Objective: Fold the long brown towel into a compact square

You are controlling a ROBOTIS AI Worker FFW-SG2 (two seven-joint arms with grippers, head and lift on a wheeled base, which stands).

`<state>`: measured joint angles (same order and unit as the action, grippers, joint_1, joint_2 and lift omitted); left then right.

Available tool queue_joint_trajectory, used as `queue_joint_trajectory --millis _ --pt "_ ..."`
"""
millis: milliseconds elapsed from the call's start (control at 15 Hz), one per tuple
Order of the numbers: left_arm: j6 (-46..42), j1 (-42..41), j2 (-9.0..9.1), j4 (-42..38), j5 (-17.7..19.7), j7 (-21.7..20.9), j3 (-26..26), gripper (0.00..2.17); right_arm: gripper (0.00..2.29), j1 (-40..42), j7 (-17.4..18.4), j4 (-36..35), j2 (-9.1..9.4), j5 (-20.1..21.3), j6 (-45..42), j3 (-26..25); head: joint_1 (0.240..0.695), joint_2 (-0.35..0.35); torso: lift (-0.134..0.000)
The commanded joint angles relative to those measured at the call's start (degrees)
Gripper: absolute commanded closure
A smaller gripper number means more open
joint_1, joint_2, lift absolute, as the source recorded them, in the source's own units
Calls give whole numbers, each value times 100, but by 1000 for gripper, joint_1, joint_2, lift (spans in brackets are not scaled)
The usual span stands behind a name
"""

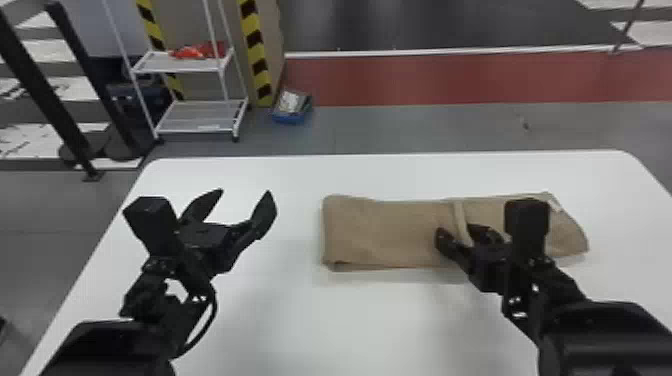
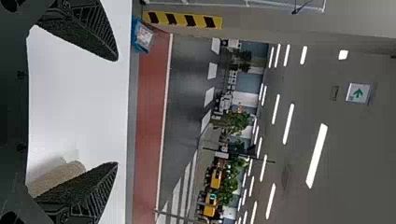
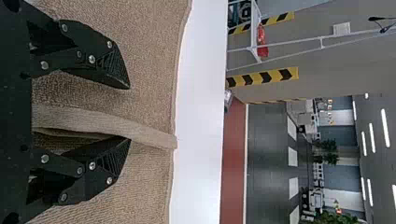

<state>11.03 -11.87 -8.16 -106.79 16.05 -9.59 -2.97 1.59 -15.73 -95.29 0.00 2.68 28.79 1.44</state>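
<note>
- head view: the towel (image 1: 380,232) lay folded on the tabletop (image 1: 300,320), beneath the right tool (image 1: 457,232) and well apart from the left tool (image 1: 245,194).
- the right tool's fingers stood apart, astride a raised edge (image 3: 102,123); the left tool's were spread and empty.
- a shallow pinch risked letting that edge slip; pressing too deep risked rucking the layers beneath.

Head view: high, looking forward and down over worktop (image 1: 350,325). Left wrist view: on its side, low above worktop, facing across room to ceiling lights (image 2: 317,156). Right wrist view: also sideways, close over towel (image 3: 149,28), facing forward. Red floor strip (image 1: 450,75) and striped tape (image 1: 256,52) shared by all three.
</note>
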Motion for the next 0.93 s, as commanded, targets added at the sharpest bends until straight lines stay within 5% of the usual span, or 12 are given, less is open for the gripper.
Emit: queue_joint_trajectory --millis 0,867 --pt "0 0 -1 9 4 -8 -1 87 599 34 0 -34 5 -5 0 -30 695 79 -125" --pt "-35 44 -1 141 13 -25 -10 87 765 -45 17 19 5 48 229 -30 695 76 -125"
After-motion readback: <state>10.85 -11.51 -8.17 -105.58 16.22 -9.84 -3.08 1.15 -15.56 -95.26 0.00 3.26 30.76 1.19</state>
